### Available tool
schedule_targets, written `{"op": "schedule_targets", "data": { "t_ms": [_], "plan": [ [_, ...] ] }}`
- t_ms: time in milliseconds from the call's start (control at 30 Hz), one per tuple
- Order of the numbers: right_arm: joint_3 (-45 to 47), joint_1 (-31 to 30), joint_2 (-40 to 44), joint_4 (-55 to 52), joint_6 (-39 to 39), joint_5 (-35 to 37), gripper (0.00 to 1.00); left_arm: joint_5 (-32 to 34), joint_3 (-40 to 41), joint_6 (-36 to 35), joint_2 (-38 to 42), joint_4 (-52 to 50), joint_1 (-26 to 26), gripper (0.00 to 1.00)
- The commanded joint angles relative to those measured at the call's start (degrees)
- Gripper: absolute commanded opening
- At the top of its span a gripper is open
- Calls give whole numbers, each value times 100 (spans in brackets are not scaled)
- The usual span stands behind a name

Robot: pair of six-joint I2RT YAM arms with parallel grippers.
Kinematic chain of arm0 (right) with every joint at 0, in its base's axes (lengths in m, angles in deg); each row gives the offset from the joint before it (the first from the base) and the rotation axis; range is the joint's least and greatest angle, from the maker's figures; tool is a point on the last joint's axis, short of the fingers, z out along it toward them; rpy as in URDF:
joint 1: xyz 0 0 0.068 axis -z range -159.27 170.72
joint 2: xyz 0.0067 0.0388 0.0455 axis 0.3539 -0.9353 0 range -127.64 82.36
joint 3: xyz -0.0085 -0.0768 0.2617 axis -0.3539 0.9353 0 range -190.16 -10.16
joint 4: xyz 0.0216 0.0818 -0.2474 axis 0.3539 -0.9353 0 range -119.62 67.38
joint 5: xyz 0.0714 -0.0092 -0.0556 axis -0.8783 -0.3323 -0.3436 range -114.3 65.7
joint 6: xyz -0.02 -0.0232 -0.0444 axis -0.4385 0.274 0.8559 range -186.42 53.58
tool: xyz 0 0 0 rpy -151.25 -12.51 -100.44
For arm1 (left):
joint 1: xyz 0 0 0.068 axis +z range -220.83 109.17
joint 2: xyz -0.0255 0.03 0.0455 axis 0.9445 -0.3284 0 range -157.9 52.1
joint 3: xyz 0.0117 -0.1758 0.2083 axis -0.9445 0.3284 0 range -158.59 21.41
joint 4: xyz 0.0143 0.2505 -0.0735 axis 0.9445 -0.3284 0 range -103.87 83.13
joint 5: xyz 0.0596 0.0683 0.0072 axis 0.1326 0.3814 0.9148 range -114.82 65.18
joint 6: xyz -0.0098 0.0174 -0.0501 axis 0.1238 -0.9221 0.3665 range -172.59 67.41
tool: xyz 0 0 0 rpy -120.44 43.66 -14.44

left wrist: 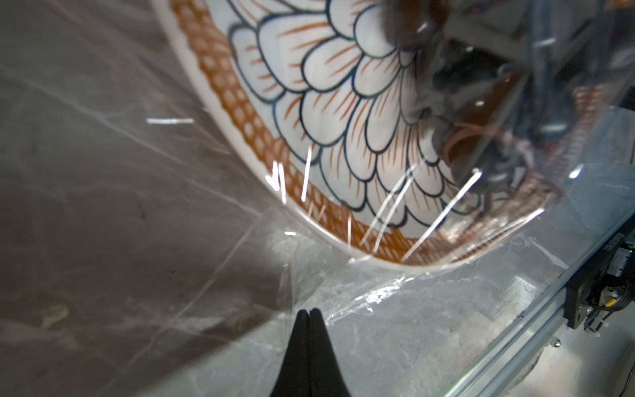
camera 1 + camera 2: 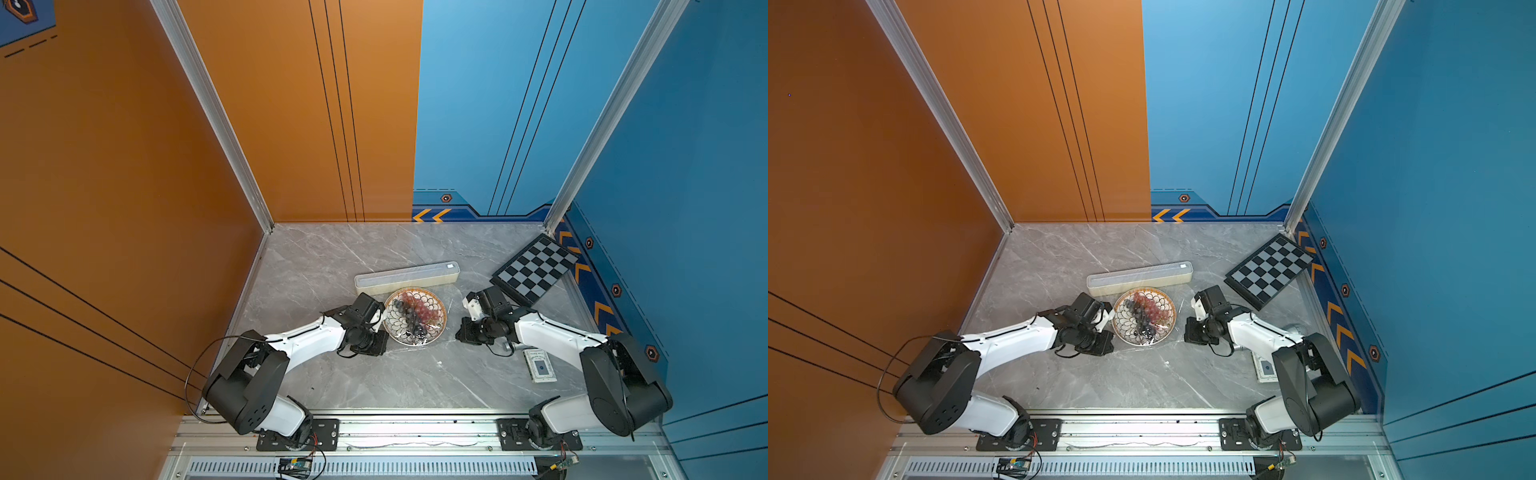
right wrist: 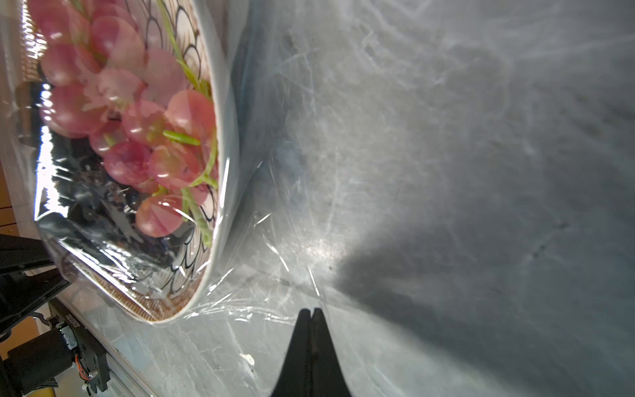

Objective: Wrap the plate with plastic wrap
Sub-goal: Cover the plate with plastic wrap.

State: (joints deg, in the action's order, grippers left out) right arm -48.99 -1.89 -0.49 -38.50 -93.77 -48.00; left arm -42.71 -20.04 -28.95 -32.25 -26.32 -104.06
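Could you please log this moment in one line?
transparent plastic wrap over round patterned plate | left gripper shut | right gripper shut

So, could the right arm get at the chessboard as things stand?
Probably yes: the chessboard lies close beside the right arm with nothing between, but its fingers look shut on the plastic wrap and must let go first.

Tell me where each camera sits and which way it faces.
Top views: high behind the bases, looking down at table, plate; left arm, right arm show.
Left wrist: low beside plate, facing its rim under wrap; shut left gripper shows.
Right wrist: low opposite, facing grapes under wrap; shut right gripper shows.
Shared: both wrist views show plate, wrap, table.
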Motion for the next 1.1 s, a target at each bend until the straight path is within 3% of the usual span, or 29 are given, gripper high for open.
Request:
{"op": "schedule_targets", "data": {
  "t_ms": [0, 800, 933, 1067],
  "plan": [
    [-134, 2, -47, 266, -142, 68, 0, 127, -167, 164, -49, 281, 99, 0],
    [-292, -129, -847, 1575, -704, -274, 0, 107, -99, 667, -191, 1136, 251, 5],
    [-206, -131, -824, 1746, -815, -276, 0, 221, -33, 737, -81, 1131, 295, 12],
    [-152, -72, -671, 1524, -715, -117, 21, 392, 94, 765, 259, 1017, 408, 21]
  ]
}}
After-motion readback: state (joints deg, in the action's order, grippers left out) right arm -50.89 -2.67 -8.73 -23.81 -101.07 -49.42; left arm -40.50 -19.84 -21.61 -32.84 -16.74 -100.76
